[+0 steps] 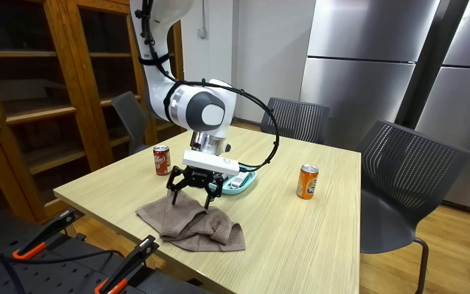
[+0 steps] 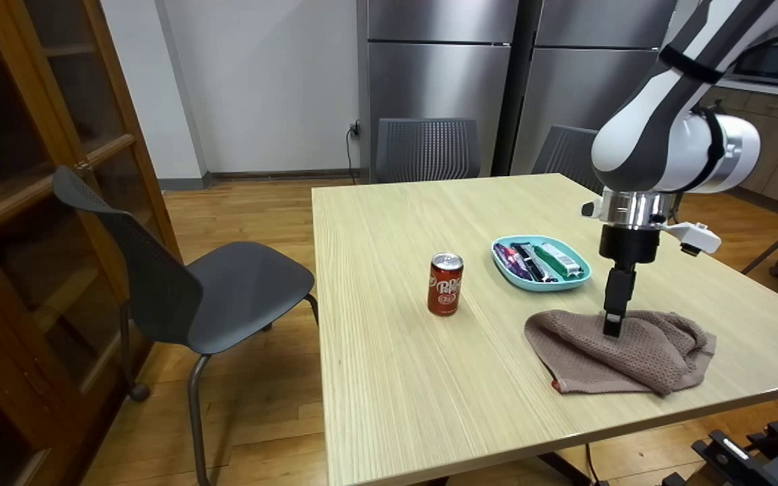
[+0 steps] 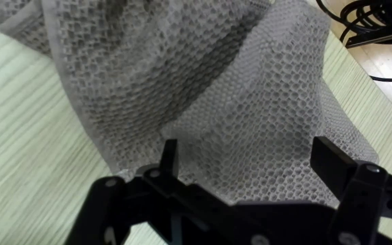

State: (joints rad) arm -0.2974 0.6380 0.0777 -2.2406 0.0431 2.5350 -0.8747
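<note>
My gripper (image 1: pixel 190 205) is open, pointing down, with its two black fingers spread apart over a crumpled brown-grey towel (image 1: pixel 223 228). In an exterior view the gripper (image 2: pixel 612 329) shows edge-on, its tip at the towel (image 2: pixel 652 351). In the wrist view the open jaws (image 3: pixel 244 141) have only the waffle-textured towel (image 3: pixel 277 102) beneath and between them. The fingertips are at or just above the cloth; whether they touch it I cannot tell. The towel lies in loose folds near the table's edge. No cloth is visibly pinched.
A turquoise tray (image 2: pixel 531 286) with several wrapped bars stands behind the towel. A red Dr Pepper can (image 2: pixel 445 287) and an orange can (image 1: pixel 307 181) stand upright on the wooden table (image 1: pixel 288 245). Grey chairs (image 1: pixel 402 183) surround it. Black clamps (image 1: pixel 129 263) are near the front edge.
</note>
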